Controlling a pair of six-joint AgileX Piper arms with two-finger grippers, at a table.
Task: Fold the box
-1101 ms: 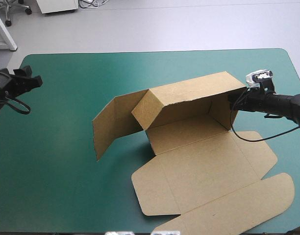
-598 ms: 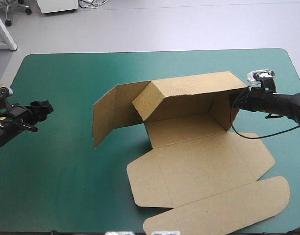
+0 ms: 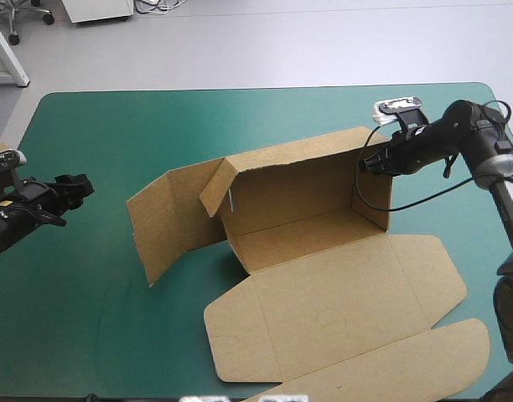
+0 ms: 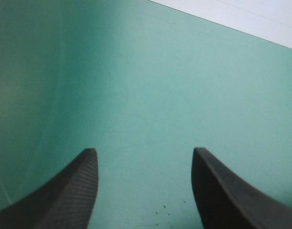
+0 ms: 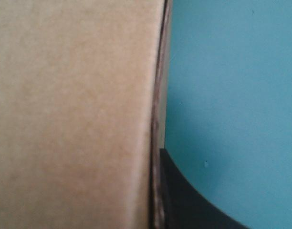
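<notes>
The brown box [image 3: 323, 276] lies mid-table in the high view, its back wall [image 3: 290, 188] and right wall [image 3: 372, 197] raised and its lid [image 3: 382, 368] flat toward the near edge. A left flap [image 3: 168, 218] stands out at an angle. My right gripper [image 3: 370, 163] is shut on the top of the right wall. In the right wrist view the box [image 5: 69, 114] fills most of the picture, and only one black finger [image 5: 184, 200] shows against its edge. My left gripper [image 3: 79, 186] hovers open at the table's left side, well clear of the box. Bare cover lies between its fingers [image 4: 145, 191].
Teal-green cover [image 3: 114, 335] lies bare to the left of the box and along the far side [image 3: 240, 117]. The flat lid reaches close to the table's near right corner.
My right gripper has swung left and a little farther back, pulling the box leftward. The back wall now stands more upright and the left flap has opened out. My left arm has come down, then held still.
</notes>
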